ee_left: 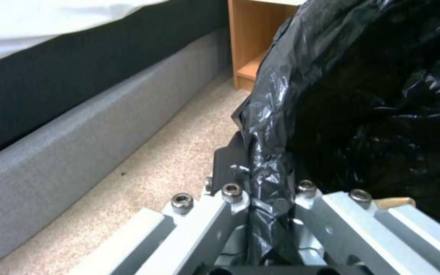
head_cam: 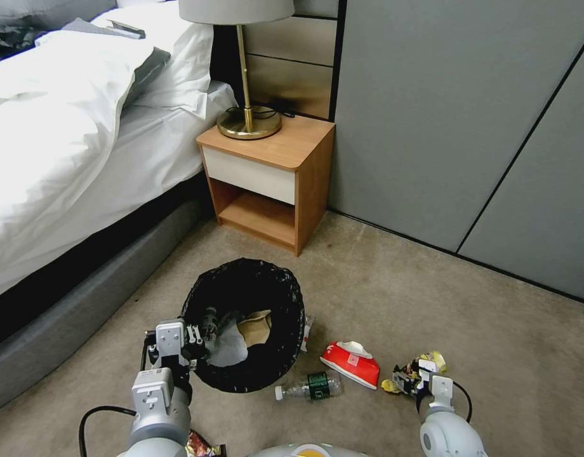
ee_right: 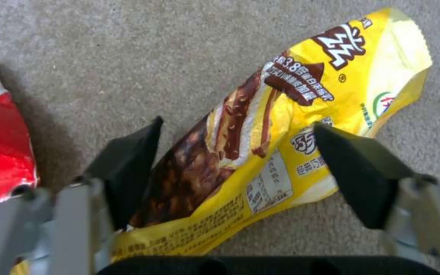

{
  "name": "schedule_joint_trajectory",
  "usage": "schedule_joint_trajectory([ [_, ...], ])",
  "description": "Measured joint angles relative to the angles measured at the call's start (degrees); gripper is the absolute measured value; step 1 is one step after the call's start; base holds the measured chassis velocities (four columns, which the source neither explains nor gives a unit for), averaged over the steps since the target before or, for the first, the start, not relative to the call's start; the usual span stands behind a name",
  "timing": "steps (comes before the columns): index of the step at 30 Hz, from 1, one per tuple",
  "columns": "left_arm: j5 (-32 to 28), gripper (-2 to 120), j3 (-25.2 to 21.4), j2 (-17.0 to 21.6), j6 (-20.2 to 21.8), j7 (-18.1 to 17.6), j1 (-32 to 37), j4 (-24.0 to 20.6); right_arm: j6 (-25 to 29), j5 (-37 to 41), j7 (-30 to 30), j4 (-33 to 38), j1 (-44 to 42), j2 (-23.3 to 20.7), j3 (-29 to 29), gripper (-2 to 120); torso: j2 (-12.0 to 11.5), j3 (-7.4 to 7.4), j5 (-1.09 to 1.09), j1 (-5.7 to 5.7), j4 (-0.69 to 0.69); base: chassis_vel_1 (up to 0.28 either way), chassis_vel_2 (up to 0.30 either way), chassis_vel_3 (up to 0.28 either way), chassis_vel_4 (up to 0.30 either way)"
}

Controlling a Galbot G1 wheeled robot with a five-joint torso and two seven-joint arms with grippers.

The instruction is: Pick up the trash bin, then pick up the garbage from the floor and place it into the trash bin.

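Carpet (head_cam: 381, 304), beige and short-piled, carries the litter in the head view: a small clear plastic bottle with a green label (head_cam: 308, 386) lying on its side, cap toward nine o'clock, and at its two o'clock a red-and-white packet (head_cam: 350, 362). The round trash bin lined with a crinkled black plastic bag (head_cam: 244, 324) sits at eleven o'clock of the bottle, with a tan paper bag (head_cam: 257, 325) and white tissue (head_cam: 227, 348) inside.

The left wrist view adds the grip itself: the left tool (ee_left: 271, 198) is clamped narrow on the bag-covered rim at the bin's nine o'clock side.

The right wrist view adds the print on a yellow snack wrapper with brown chocolate pictures (ee_right: 276, 152), flat on the carpet. The right tool (ee_right: 238, 168) stands wide, one black pad either side of the wrapper, its long axis running slantwise between them, from lower left to upper right.
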Motion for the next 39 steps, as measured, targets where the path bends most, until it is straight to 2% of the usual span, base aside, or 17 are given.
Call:
schedule_joint_trajectory([
  [3, 0.0, 1, 0.03, 0.0, 0.0, 0.0, -0.09, 0.0, 0.3, -0.41, -0.01, 0.05, -0.03, 0.07, -0.03, 65, 0.0, 0.0, 0.0, 0.0, 0.0, 0.0, 0.0, 0.0, 0.0],
  [5, 0.0, 1, 0.12, 0.01, 0.0, 0.0, -0.18, 0.01, 0.71, -1.03, -0.06, 0.08, -0.1, 0.14, -0.08, 53, 0.0, 0.0, 0.0, 0.0, 0.0, 0.0, 0.0, 0.0, 0.0],
  [8, 0.0, 1, 0.16, 0.04, 0.0, 0.0, -0.22, 0.03, 0.98, -1.3, -0.11, 0.07, -0.1, 0.15, -0.08, 46, 0.0, 0.0, 0.0, -0.01, 0.0, 0.0, 0.0, 0.0, 0.0],
  [11, -0.1, 1, 0.12, 0.17, 0.0, 0.0, -0.3, 0.12, 1.72, -2.04, -0.26, -0.25, -0.07, 0.16, -0.08, 32, 0.0, 0.0, 0.0, 0.0, 0.0, 0.0, 0.0, 0.0, 0.0],
  [15, -0.18, 1, 0.1, 0.24, 0.0, 0.0, -0.3, 0.21, 2.21, -2.53, -0.39, -0.58, -0.05, 0.21, -0.07, 23, 0.0, 0.0, 0.0, 0.0, 0.0, 0.0, 0.0, 0.0, 0.0],
  [18, -0.21, 1, 0.11, 0.27, 0.0, 0.0, -0.38, 0.3, 2.83, -3.23, -0.76, -0.99, -0.07, 0.23, -0.02, 7, 0.0, 0.0, 0.0, 0.0, 0.0, 0.0, 0.0, 0.0, 0.0],
  [21, -0.21, 1, 0.12, 0.31, 0.0, 0.0, -0.43, 0.36, 3.21, -3.57, -0.9, -1.19, -0.08, 0.21, 0.02, 0, 0.0, 0.0, 0.0, 0.0, 0.0, 0.0, 0.0, 0.0, 0.0],
  [39, -0.15, 1, 0.25, 0.36, 0.1, 0.0, -0.49, 0.38, 6.94, -7.26, -0.66, -2.11, 0.09, 0.18, 0.27, 0, 0.0, 0.0, 0.0, 0.0, 0.0, 0.0, 0.0, 0.0, 0.0],
])
